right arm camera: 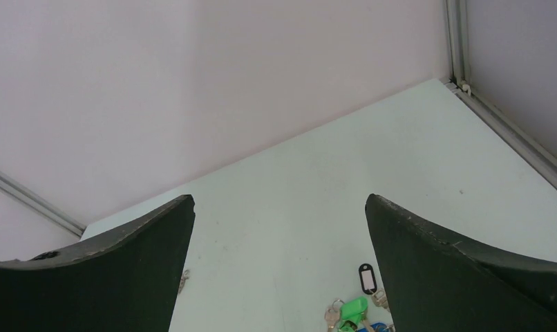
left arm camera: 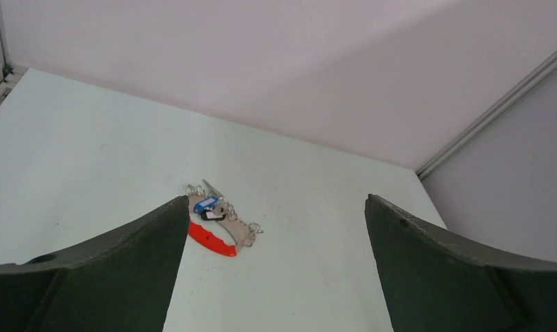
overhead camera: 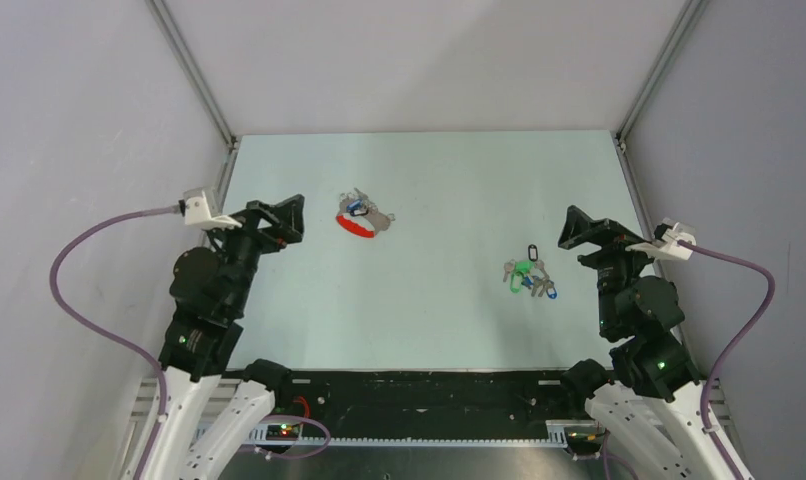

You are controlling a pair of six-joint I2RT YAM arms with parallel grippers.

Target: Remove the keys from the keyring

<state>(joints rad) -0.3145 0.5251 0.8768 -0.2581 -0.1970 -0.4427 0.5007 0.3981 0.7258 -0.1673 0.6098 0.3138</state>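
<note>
Left pincer (overhead camera: 284,218) and right pincer (overhead camera: 579,228) hang released, jaws wide and grasping nothing, at the left and right edges of the pale tabletop (overhead camera: 439,170) in the overhead view. The red keyring (overhead camera: 357,227) lies left of centre in the upper half of the frame, near the left pincer, with its keys (overhead camera: 365,210) and their blue and black tags bunched against its upper side. A green-tagged bunch (overhead camera: 527,275) lies right of centre, well apart.
</note>
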